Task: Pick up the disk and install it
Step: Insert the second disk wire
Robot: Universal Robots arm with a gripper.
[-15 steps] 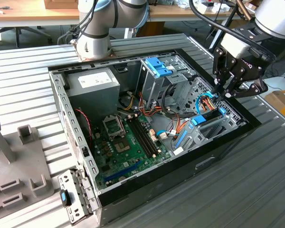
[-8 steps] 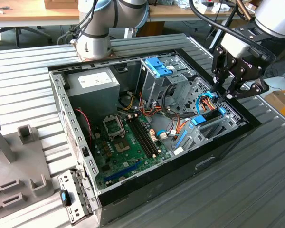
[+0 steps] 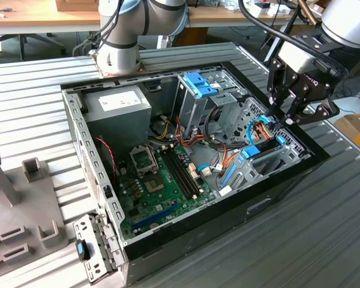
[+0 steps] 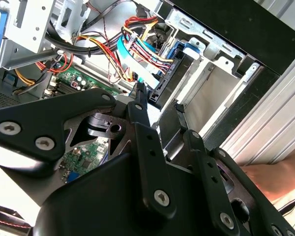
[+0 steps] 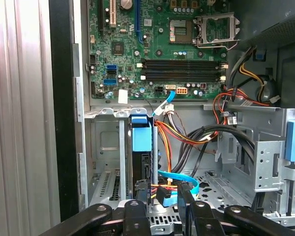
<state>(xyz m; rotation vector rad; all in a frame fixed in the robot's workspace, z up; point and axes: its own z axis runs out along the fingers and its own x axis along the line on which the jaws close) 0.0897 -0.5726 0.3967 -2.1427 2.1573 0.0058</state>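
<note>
The disk stands on edge in the drive bay at the exterior view's right end of the open computer case, its light-blue carrier rail showing at both ends. In the first wrist view the disk sits in the silver bay with the blue rail end toward the motherboard. My gripper hovers just above and slightly behind it, open, with nothing between its black fingers. In both wrist views the fingertips hang over the blue and orange cables plugged in at the disk's end.
A grey power supply fills the case's back corner. A silver drive cage with a blue tab stands mid-back, and the green motherboard covers the floor. A loose bracket and a grey fixture lie outside on the exterior view's left.
</note>
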